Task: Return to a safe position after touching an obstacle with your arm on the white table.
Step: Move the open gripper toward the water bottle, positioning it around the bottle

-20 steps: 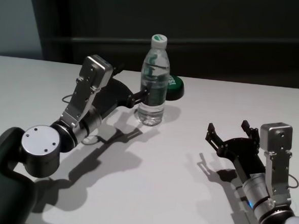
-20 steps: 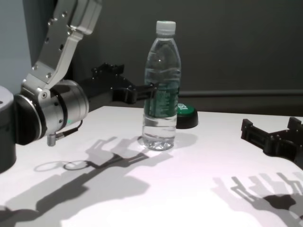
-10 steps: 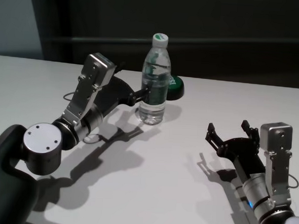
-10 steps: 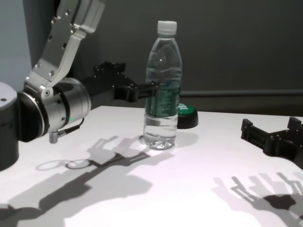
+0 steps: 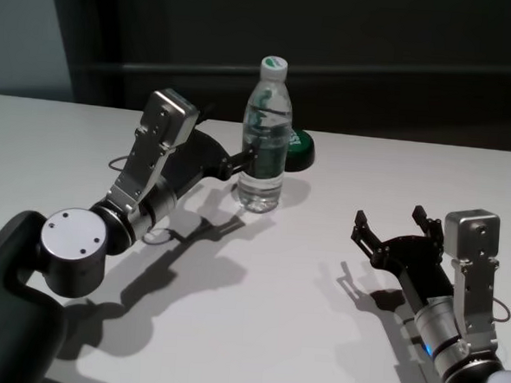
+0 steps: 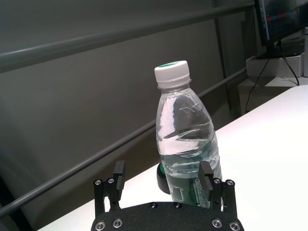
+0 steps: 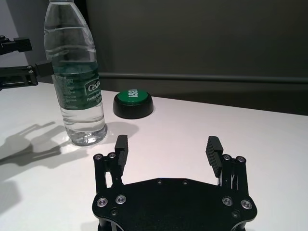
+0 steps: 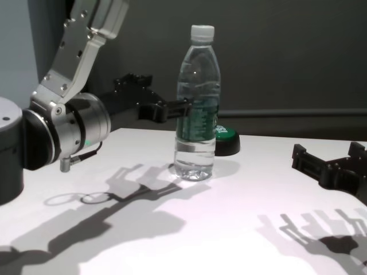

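One upright water bottle on white table, one green puck, left hand open touching bottle, right hand open.

The left arm reaches forward from the bench's near left toward its far middle, its left gripper raised with jaws spread. The right gripper hovers low at the near right, jaws apart.

Broad white table before me, smooth and plain. On it a clear water bottle stands upright, white cap, green label band. Just behind the bottle sits a low black puck with a green top. Arm shadows lie across the surface.
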